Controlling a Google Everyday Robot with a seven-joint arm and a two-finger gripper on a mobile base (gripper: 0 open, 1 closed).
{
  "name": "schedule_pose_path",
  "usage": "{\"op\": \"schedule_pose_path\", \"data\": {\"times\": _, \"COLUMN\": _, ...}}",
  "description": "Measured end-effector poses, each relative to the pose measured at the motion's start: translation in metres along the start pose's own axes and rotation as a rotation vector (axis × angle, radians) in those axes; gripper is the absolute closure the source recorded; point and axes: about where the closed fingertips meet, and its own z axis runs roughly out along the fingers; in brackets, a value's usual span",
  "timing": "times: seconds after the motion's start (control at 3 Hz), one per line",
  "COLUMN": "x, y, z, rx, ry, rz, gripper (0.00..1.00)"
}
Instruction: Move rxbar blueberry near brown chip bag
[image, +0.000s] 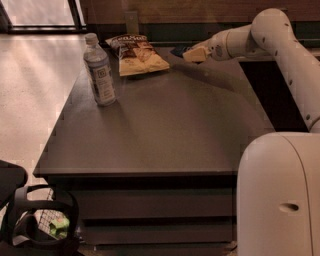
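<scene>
The dark worktop (165, 130) carries the brown chip bag (137, 55) at its far edge, with a water bottle (100, 70) to the bag's left. The arm (280, 45) reaches in from the right. Its hand (188, 53) hovers just right of the bag, its jaws opening at the rxbar blueberry (178, 49) — the carry looks nearly done. Next move: lower and let go beside the bag — not on it.

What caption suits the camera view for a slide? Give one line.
Hand opens at the rxbar blueberry over the far edge of the table, beside the brown chip bag.
</scene>
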Motion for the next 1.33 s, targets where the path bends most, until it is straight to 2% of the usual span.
{"op": "schedule_pose_path", "data": {"times": 1.0, "x": 0.0022, "y": 0.0057, "z": 0.0111, "rx": -0.016, "ry": 0.004, "rz": 0.002, "gripper": 0.07}}
{"op": "schedule_pose_path", "data": {"times": 1.33, "x": 0.0027, "y": 0.0069, "z": 0.0134, "rx": -0.019, "ry": 0.005, "rz": 0.003, "gripper": 0.00}}
